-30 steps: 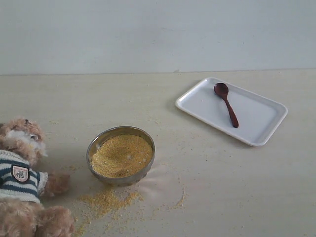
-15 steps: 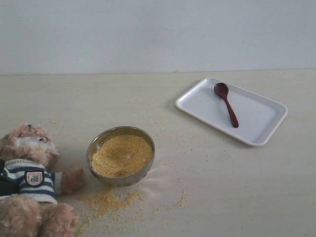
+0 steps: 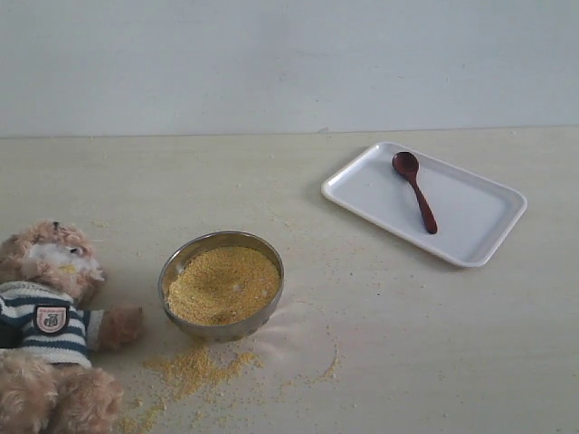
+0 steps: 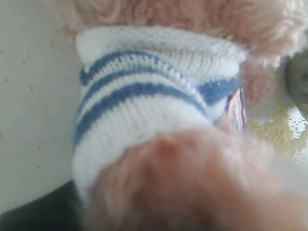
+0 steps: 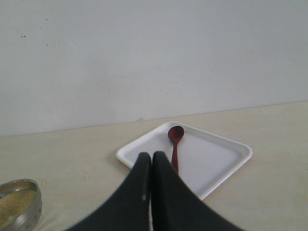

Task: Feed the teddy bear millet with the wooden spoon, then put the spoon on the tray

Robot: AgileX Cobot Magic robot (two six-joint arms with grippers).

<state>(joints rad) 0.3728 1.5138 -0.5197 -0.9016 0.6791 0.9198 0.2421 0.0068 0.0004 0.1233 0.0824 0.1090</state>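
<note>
the right gripper (image 5: 151, 156) has its two black fingers (image 5: 139, 178) pressed flat together with nothing between them. straight ahead of their tips lies the white tray (image 5: 216, 159), and on it the wooden spoon (image 5: 174, 144), its handle running back toward the fingertips and its oval bowl at the far end. the spoon is apart from the fingers, lying free on the tray. off to one side of these fingers, nearer than the tray, shows the rim of the steel bowl (image 5: 33, 197) with millet (image 5: 14, 202) in it.

the left gripper's fingers do not show clearly. the teddy bear (image 4: 144, 96) fills its wrist view, the striped sweater right up against the camera, with only a dark blur (image 4: 38, 211) at one corner, so i cannot tell whether it grips the bear.

in the exterior view the bear (image 3: 50, 316) sits just beside the bowl (image 3: 172, 271), one paw nearly touching it. loose millet (image 3: 194, 366) is scattered on the table (image 3: 407, 344) in front of the bowl. the tray (image 3: 479, 226) with the spoon (image 3: 415, 192) lies well apart from both.
</note>
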